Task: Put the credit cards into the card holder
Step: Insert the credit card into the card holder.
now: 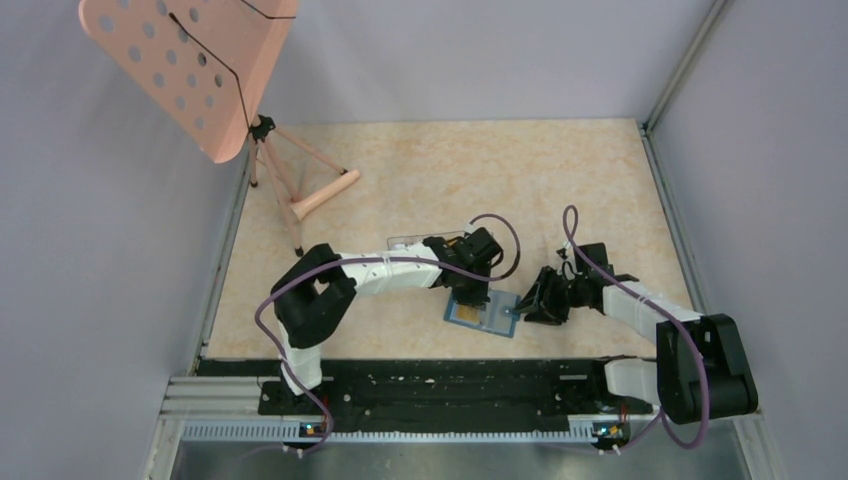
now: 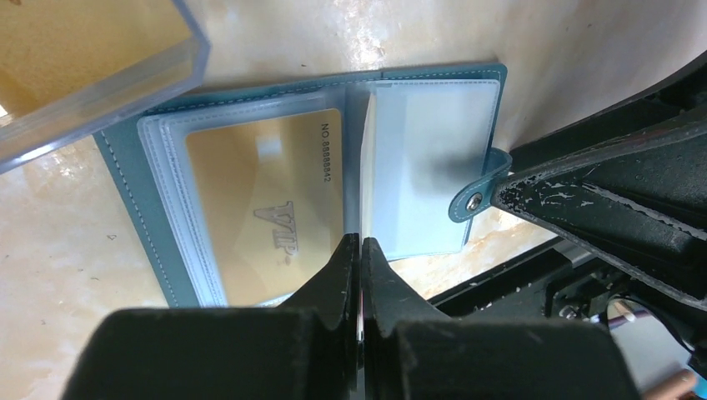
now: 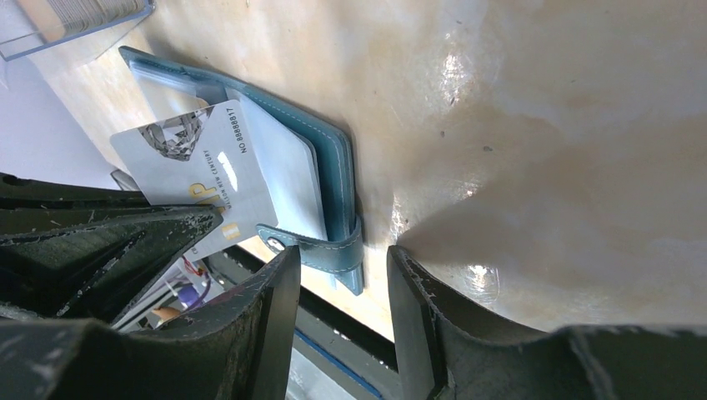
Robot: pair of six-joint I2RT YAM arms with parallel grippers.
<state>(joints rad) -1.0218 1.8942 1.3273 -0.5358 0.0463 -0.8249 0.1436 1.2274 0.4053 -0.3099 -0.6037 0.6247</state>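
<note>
The teal card holder (image 1: pixel 483 315) lies open near the table's front edge. An orange-yellow card (image 2: pixel 267 200) sits in its left pocket. The right pockets (image 2: pixel 429 158) are light blue. My left gripper (image 2: pixel 360 246) is shut on a whitish-grey card (image 3: pixel 196 171). In the left wrist view this card (image 2: pixel 362 167) shows edge-on above the wallet's fold. It stands tilted over the holder's right half (image 3: pixel 288 179). My right gripper (image 3: pixel 342 275) is open at the holder's right edge, its jaws on either side of the snap tab (image 3: pixel 325 246).
A clear plastic box (image 1: pixel 420 243) stands just behind the holder and also shows in the left wrist view (image 2: pixel 92 75). A pink perforated stand on a tripod (image 1: pixel 190 70) is at the back left. The black base rail (image 1: pixel 440 385) runs close in front.
</note>
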